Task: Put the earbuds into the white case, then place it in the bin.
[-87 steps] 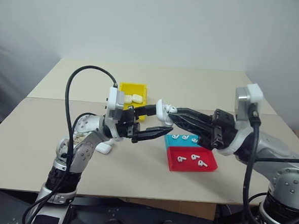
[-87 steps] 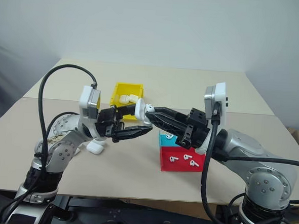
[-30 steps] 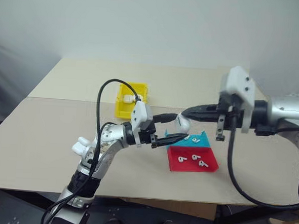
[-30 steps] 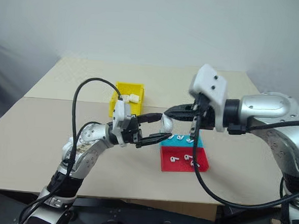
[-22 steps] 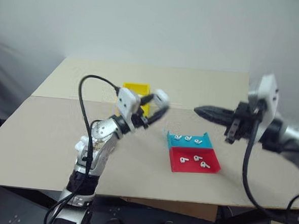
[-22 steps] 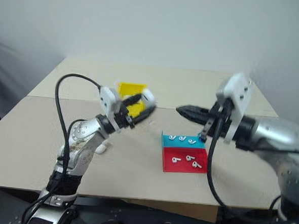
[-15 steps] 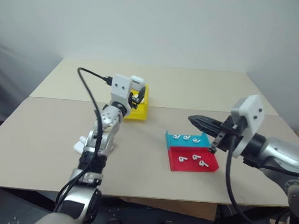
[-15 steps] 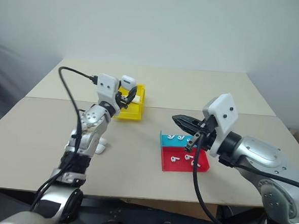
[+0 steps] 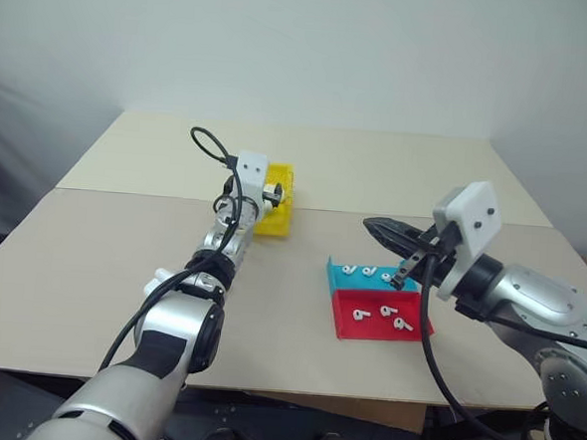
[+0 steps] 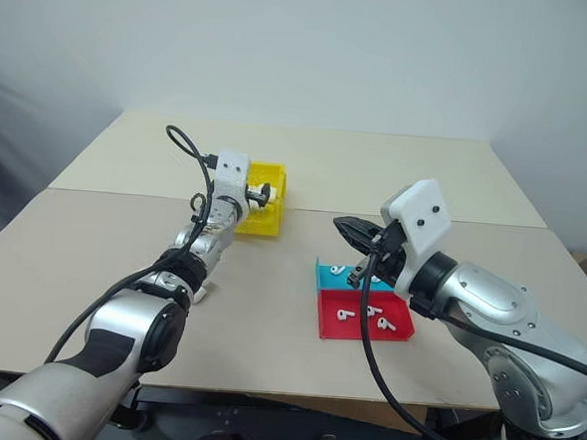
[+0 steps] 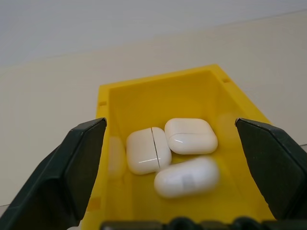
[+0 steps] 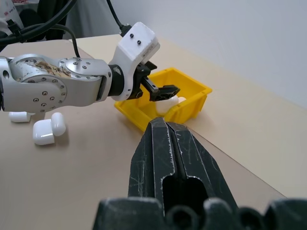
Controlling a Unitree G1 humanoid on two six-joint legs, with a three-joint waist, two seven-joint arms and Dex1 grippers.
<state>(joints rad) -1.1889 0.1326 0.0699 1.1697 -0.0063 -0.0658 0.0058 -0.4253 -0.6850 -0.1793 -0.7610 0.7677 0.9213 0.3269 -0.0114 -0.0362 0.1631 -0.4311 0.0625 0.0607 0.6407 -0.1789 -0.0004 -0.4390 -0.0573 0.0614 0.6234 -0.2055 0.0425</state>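
Two silver-grey metal robot arms with rounded joints (small dark screws dot the casings). Each wrist carries a white boxy camera housing, a looping black cable, and matte black wedge-shaped fingers.

The left arm stretches straight forward across the table, its silver segments in line and a black cable looping over the white wrist block. The left gripper (image 11: 177, 158) of two black fingers points level and away from the body, jaws spread wide with nothing between them. The right arm bends at the elbow, its forearm angled in toward the middle. The right gripper (image 12: 169, 139) has its two scuffed black fingers pressed together, apparently empty, held above the table surface.
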